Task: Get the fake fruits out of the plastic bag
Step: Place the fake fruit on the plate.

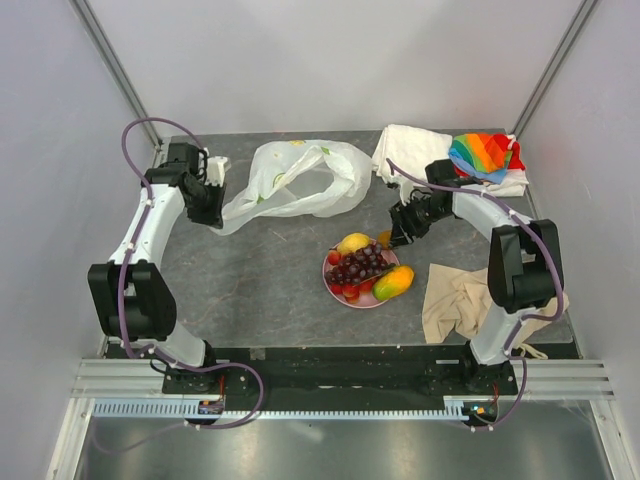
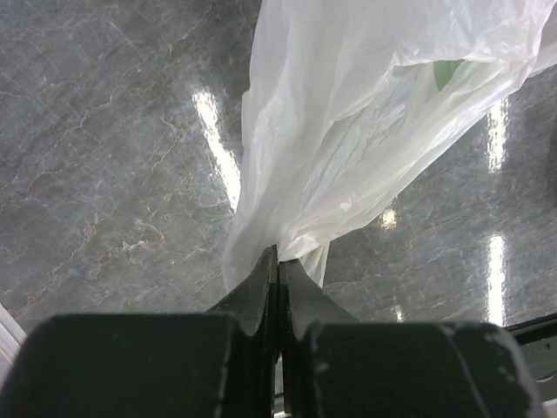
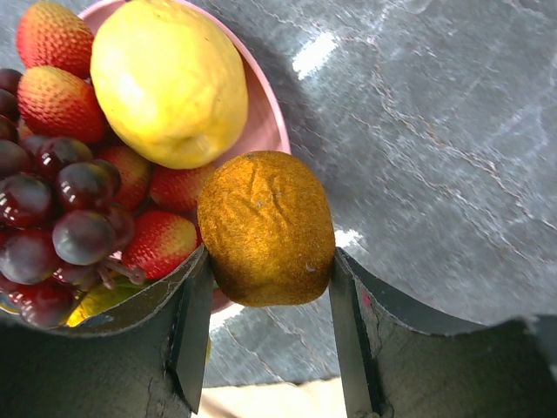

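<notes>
The translucent white plastic bag (image 1: 300,180) lies crumpled at the back of the table, its faint green print (image 2: 448,71) showing in the left wrist view. My left gripper (image 1: 213,215) is shut on the bag's left edge (image 2: 300,235), with the film pinched between its tips (image 2: 278,257). On the pink plate (image 1: 330,287) lie a yellow lemon (image 3: 170,78), a purple grape bunch (image 3: 52,218), red fruits (image 3: 57,100) and an orange-green mango (image 1: 394,283). My right gripper (image 3: 267,261) is shut on a small rough-skinned orange fruit (image 3: 265,228), held over the plate's far right rim (image 3: 270,122).
A white cloth (image 1: 410,150) and a rainbow-striped cloth (image 1: 485,155) lie at the back right corner. A beige cloth (image 1: 460,300) is bunched at the front right, next to the plate. Grey walls close the table in on three sides.
</notes>
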### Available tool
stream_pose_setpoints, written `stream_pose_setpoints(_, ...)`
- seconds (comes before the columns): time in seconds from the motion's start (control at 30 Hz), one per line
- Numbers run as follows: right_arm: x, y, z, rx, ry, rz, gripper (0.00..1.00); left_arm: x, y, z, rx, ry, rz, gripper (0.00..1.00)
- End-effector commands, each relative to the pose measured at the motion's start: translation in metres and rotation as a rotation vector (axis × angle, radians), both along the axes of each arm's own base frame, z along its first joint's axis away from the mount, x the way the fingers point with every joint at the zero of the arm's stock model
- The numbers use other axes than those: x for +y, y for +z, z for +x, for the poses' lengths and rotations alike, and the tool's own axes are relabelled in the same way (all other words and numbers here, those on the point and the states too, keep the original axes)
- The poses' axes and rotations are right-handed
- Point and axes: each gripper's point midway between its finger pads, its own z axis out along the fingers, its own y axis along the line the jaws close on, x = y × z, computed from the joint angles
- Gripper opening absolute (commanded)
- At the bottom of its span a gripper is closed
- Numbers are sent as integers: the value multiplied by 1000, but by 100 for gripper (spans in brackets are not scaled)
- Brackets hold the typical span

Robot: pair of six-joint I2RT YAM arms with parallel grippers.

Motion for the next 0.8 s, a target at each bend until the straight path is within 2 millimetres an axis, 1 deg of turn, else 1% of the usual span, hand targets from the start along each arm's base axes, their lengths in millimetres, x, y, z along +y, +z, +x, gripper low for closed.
stream_pose_setpoints(0.0,14,11,8,9,-8,86,37,6,-2,-6,3,-40,48,1)
stream_pose_setpoints(0.23,17,-3,0,91,-45,107,42,2,-4,-4,11,-44,29,2)
stream_pose_setpoints(0.37,18,-5,-6,113,-49,115,43,1,-5,-6,14,-49,24,2)
stream_pose_setpoints(0.57,17,-9,-14,136,-53,108,47,0,-7,-7,16,-50,15,2)
stream_pose_setpoints(0.7,15,-15,-18,160,-59,98,53,0,-7,-8,17,-53,13,2)
stream_pose_setpoints(0.77,16,-14,-20,166,-55,106,56,0,-7,-8,15,-54,14,2)
